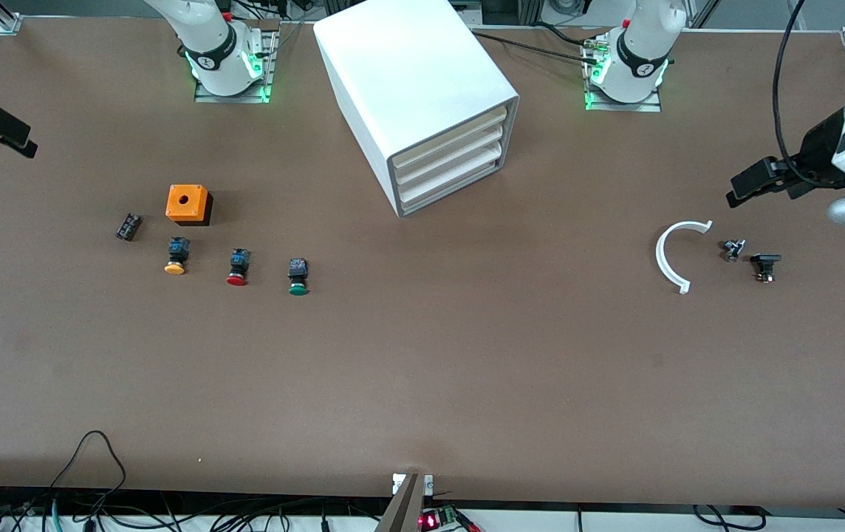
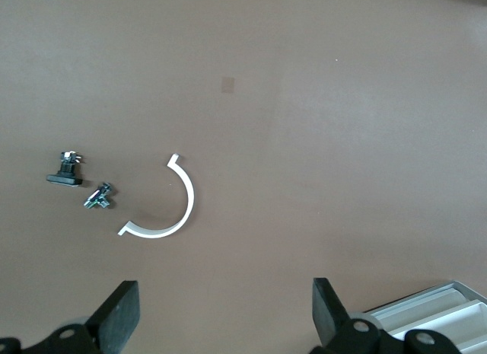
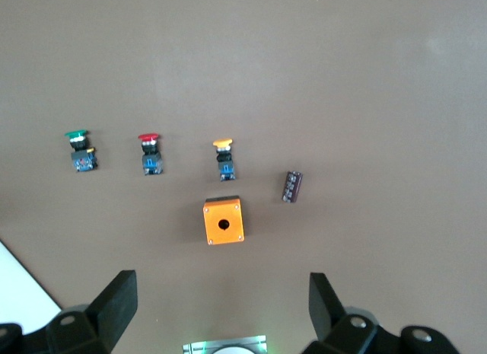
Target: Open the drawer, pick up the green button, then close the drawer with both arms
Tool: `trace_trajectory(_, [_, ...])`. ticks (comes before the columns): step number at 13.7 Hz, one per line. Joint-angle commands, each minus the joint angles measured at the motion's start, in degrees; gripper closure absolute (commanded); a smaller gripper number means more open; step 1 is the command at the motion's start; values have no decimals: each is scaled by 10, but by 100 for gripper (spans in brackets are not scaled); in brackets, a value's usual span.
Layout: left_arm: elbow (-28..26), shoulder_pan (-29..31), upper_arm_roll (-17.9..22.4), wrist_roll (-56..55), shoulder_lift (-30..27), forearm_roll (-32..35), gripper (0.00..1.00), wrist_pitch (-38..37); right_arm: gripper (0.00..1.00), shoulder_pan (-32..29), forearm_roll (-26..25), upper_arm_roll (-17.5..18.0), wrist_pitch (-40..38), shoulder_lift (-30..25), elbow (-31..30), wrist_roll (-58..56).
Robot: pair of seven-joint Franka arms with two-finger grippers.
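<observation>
Both arms are hanging raised, well apart from the cabinet [image 1: 422, 103]. The left gripper [image 1: 744, 186] is spreading its fingers wide, and the right gripper [image 1: 5, 137], partly cropped, seemingly likewise.

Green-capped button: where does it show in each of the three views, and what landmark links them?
Front view: green-capped button lies on the table, last in the button row, nearest the cabinet.
Left wrist view: not in it.
Right wrist view: it ends the same row.
Shared landmark: the orange box.

Brown table [image 1: 467, 369] carries cabinet [image 1: 408, 81], three buttons [image 1: 238, 267], orange box [image 1: 187, 204], white arc [image 1: 670, 255].
</observation>
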Motion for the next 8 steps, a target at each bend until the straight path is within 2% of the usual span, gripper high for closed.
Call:
trace_trajectory(1, [9, 0, -2, 11, 1, 12, 0, -18, 0, -1, 10, -1, -8, -30, -34, 4])
trace_trajectory(8, [11, -1, -6, 13, 1, 12, 0, -20, 0, 2, 9, -3, -8, -26, -13, -1])
